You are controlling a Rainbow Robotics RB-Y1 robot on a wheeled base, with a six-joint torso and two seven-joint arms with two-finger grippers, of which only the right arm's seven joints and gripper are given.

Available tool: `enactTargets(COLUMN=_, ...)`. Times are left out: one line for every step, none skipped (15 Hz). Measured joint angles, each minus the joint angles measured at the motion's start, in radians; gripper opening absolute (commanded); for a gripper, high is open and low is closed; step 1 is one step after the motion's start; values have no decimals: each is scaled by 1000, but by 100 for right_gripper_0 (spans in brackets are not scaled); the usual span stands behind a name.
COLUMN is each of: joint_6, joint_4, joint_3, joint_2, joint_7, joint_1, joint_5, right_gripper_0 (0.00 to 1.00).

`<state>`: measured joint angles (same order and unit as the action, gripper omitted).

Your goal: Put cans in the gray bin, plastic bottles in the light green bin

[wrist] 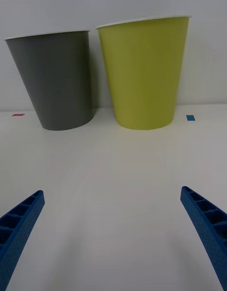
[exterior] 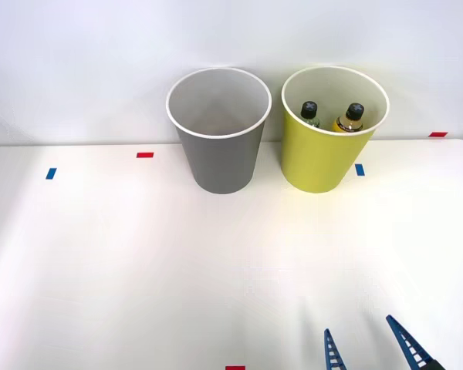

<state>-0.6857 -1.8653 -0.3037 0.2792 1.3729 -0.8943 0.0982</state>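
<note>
Landmark: the gray bin [exterior: 219, 131]. It stood upright on the white desk [exterior: 139, 262], near the desk's far edge by the wall, mouth up, long axis vertical, tapering toward its base. Its pale inside held nothing that I could see in the front view.

The light green bin [exterior: 332, 131] stood just to the right of the gray bin, also upright, mouth up, same taper. A narrow gap separated the two; in the right wrist view the walls of the gray bin [wrist: 59, 78] and the light green bin [wrist: 144, 73] did not touch.

The plastic bottles [exterior: 329, 116] were both inside the light green bin, right of the gray bin. Both stood roughly upright, black caps pointing up, long axes near vertical. They sat side by side; the right one showed a yellowish body. The rest of them was hidden by the bin wall.

My right gripper [exterior: 364, 347] was well in front of the gray bin and to its right, low over the desk, its blue ribbed fingers [wrist: 19, 224] spread wide apart with nothing between them, tips pointing toward the bins.

Small red and blue tape marks [exterior: 144, 155] lay on the desk to either side of the bins.
</note>
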Motion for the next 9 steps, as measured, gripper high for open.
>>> enactTargets(joint_6=0, joint_4=0, joint_3=0, joint_2=0, joint_7=0, joint_1=0, joint_5=0, right_gripper_0=100)
enactTargets(joint_6=0, joint_4=0, joint_3=0, joint_2=0, joint_7=0, joint_1=0, joint_5=0, right_gripper_0=100)
enactTargets(joint_6=0, joint_4=0, joint_3=0, joint_2=0, joint_7=0, joint_1=0, joint_5=0, right_gripper_0=100)
enactTargets(joint_6=0, joint_4=0, joint_3=0, joint_2=0, joint_7=0, joint_1=0, joint_5=0, right_gripper_0=100)
enactTargets(joint_6=0, joint_4=0, joint_3=0, joint_2=0, joint_7=0, joint_1=0, joint_5=0, right_gripper_0=100)
enactTargets(joint_6=0, joint_4=0, joint_3=0, joint_2=0, joint_7=0, joint_1=0, joint_5=0, right_gripper_0=100)
enactTargets(joint_6=0, joint_4=0, joint_3=0, joint_2=0, joint_7=0, joint_1=0, joint_5=0, right_gripper_0=100)
enactTargets(joint_6=0, joint_4=0, joint_3=0, joint_2=0, joint_7=0, joint_1=0, joint_5=0, right_gripper_0=100)
enactTargets(joint_6=0, joint_4=0, joint_3=0, joint_2=0, joint_7=0, joint_1=0, joint_5=0, right_gripper_0=100)
